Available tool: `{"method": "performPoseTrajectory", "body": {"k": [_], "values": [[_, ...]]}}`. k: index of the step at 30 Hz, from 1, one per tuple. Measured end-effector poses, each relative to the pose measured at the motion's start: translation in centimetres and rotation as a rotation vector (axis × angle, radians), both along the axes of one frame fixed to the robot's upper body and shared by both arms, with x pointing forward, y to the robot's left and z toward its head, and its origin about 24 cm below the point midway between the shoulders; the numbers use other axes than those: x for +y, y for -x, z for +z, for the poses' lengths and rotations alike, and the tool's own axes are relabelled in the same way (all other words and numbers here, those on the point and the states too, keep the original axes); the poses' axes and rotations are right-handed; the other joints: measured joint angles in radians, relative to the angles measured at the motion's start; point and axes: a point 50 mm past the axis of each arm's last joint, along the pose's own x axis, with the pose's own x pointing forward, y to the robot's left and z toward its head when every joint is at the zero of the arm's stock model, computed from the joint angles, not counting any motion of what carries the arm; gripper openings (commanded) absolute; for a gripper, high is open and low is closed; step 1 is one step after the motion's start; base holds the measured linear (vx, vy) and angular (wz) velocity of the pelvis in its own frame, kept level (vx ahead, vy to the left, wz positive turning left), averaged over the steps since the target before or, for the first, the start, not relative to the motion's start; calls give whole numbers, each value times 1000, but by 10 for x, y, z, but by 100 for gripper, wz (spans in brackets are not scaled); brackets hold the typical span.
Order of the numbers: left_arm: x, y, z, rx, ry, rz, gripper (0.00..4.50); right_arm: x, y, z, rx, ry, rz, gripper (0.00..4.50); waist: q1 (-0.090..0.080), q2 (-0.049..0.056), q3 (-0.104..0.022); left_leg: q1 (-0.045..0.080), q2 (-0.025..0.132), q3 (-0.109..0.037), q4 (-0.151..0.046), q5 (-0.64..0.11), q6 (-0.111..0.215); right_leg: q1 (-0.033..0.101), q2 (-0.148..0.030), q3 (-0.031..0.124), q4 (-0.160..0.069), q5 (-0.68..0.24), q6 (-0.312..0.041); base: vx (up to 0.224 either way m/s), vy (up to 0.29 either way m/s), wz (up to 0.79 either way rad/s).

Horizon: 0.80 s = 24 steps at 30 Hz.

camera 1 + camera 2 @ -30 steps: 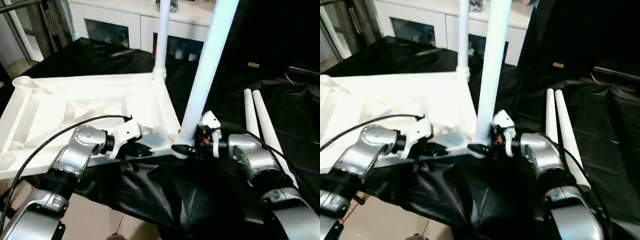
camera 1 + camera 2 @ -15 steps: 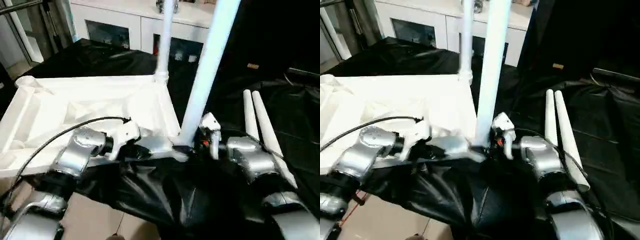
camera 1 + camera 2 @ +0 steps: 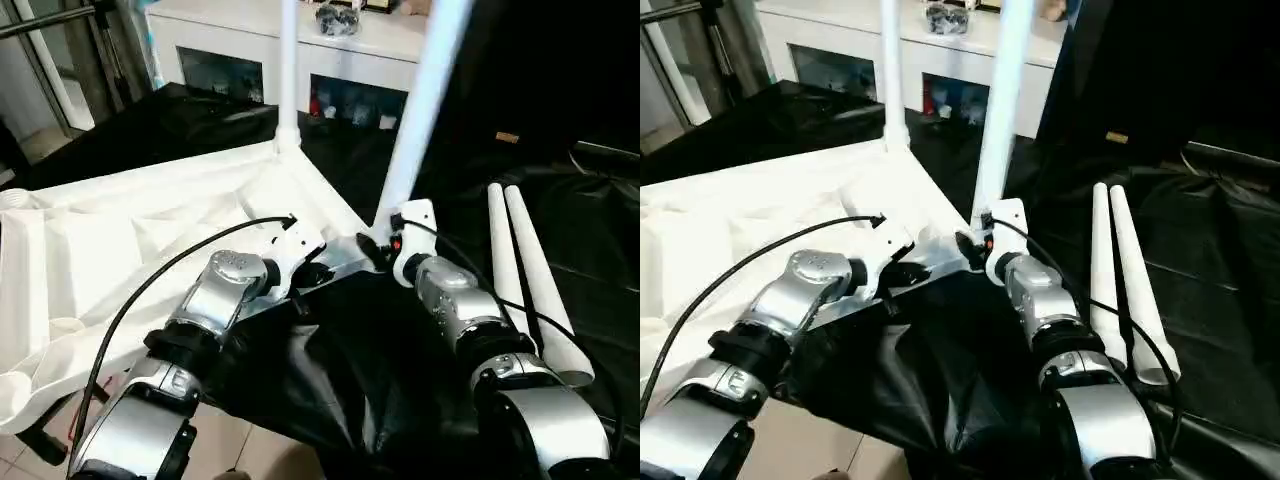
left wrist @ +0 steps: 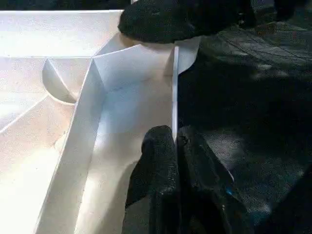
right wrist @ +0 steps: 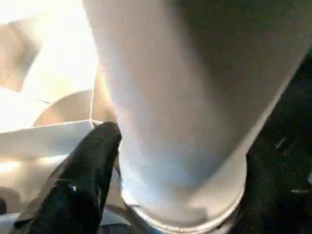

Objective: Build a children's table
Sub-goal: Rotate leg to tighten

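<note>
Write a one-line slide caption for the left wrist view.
Left gripper pinching the thin side wall of the upturned white tabletop, ribbed underside showing, black cloth alongside.

Your white ribbed tabletop (image 3: 150,240) lying underside up on black cloth, two white tapered legs (image 3: 425,100) standing upright in its right corner sockets, two loose legs (image 3: 525,270) lying side by side, a narrow gap between them, well right.

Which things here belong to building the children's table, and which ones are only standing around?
Belonging to the job:
- tabletop, lying underside up
- two legs already standing in corner sockets: near one, far one
- two spare legs, lying side by side on the black cloth

Only standing around:
- white glass-door cabinet
- dark bundle on top of it
</note>
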Motion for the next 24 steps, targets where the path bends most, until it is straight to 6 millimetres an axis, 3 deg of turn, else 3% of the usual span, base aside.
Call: {"method": "performPoseTrajectory", "body": {"k": [6, 13, 17, 24], "values": [[8, 4, 1, -1, -3, -35, 0, -4, 3, 1, -31, -12, 137, 389, -4, 0, 1, 0, 0, 0, -4, 0, 0, -1, 1, 0, -1, 0, 0, 0, 0, 0], [29, 11, 5, 3, -2, -137, 0, -19, 15, 4, -62, -13, 405, 389, -10, 0, 1, -12, 1, 0, -5, -1, 1, -7, 1, -2, -2, -2, -1, 0, 0, 0], [36, 17, 9, 11, 2, -228, 0, -25, 22, 7, -75, -29, 545, 389, 0, 0, 1, -18, 1, 0, -1, 2, 7, -16, 1, -2, 0, -2, -1, 0, 0, 0], [48, 25, 11, 56, -5, -342, 0, -33, 37, 11, -54, -24, 777, 389, 5, -1, 2, -19, 2, 0, 2, 1, 7, -17, 1, -2, 1, -1, -2, 0, 0, 0]]}}
